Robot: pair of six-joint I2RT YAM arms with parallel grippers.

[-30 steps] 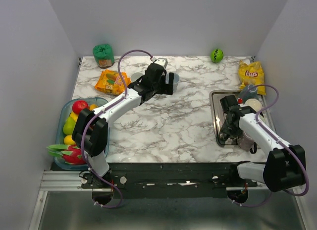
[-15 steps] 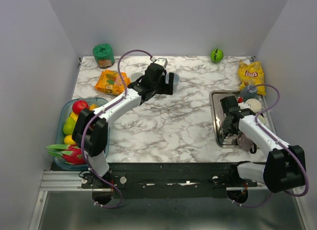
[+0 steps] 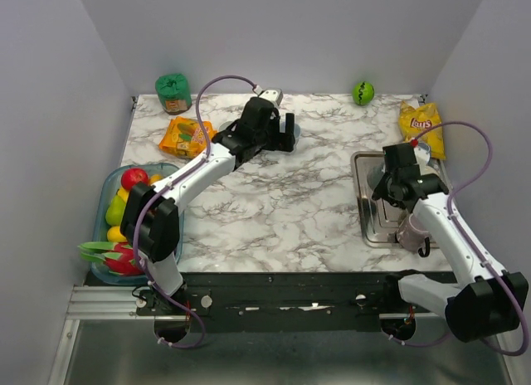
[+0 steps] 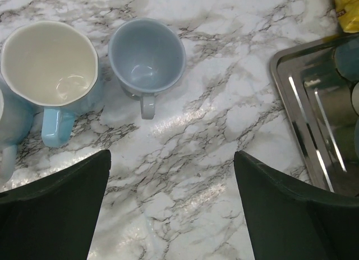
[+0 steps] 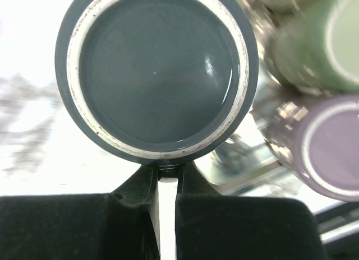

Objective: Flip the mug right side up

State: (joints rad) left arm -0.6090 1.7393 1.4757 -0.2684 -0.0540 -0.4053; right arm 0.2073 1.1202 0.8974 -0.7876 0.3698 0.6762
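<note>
Pinching the mug (image 5: 157,75), right fingers (image 5: 137,190) show clearly only wrist-side.

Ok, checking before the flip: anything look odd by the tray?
Yes: the dark mug gripped by the right hand is base-up, and the green mug and purple mug beside it also show their bases.

A small grey-blue mug (image 4: 147,54) stands upright on the marble table (image 4: 196,148) at 12 o'clock, its handle toward 6. Just beside it at 10 o'clock stands a larger cream-lined blue mug (image 4: 49,64). A metal tray (image 4: 291,75) lies at 3 o'clock. The dark jaws are spread wide at 7 and 5 o'clock.
</note>
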